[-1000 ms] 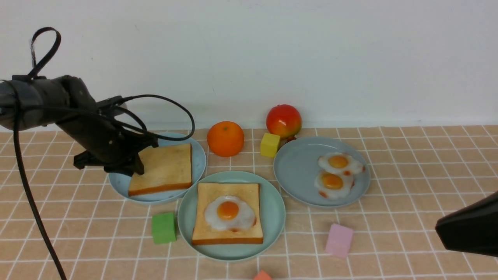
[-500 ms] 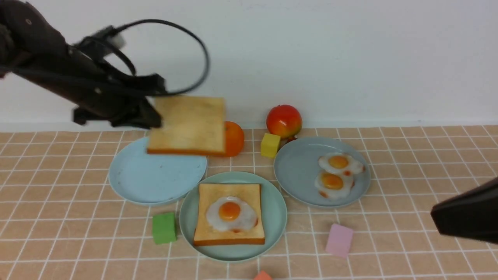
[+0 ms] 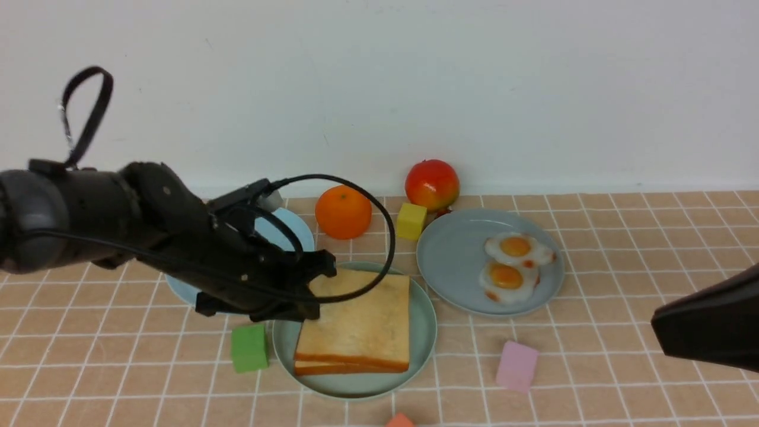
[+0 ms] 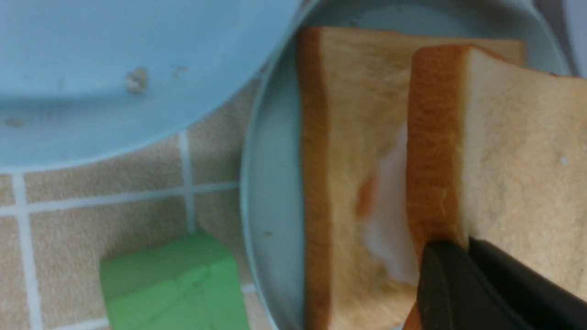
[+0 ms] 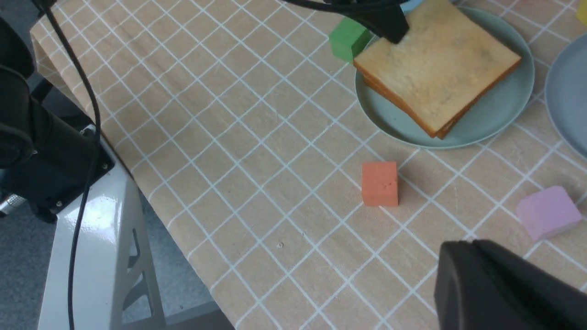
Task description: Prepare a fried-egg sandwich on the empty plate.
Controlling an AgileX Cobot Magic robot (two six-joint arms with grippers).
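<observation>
The top toast (image 3: 362,314) is clenched by the left jaws, resting over the egg (image 4: 387,229) and lower toast (image 4: 335,137) on the plate (image 3: 422,320); only release seems left. The right jaws are nearly shut.

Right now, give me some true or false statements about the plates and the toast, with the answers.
1. The left end effector grips the top toast slice by its edge. True.
2. A fried egg shows between the top slice and the bottom toast slice. True.
3. The sky-blue plate carries toast. False: its visible part is bare.
4. The green block sits on the mint-green plate. False: it sits on the tablecloth beside it.
5. The grey-blue plate holds two spotted eggs. True.
</observation>
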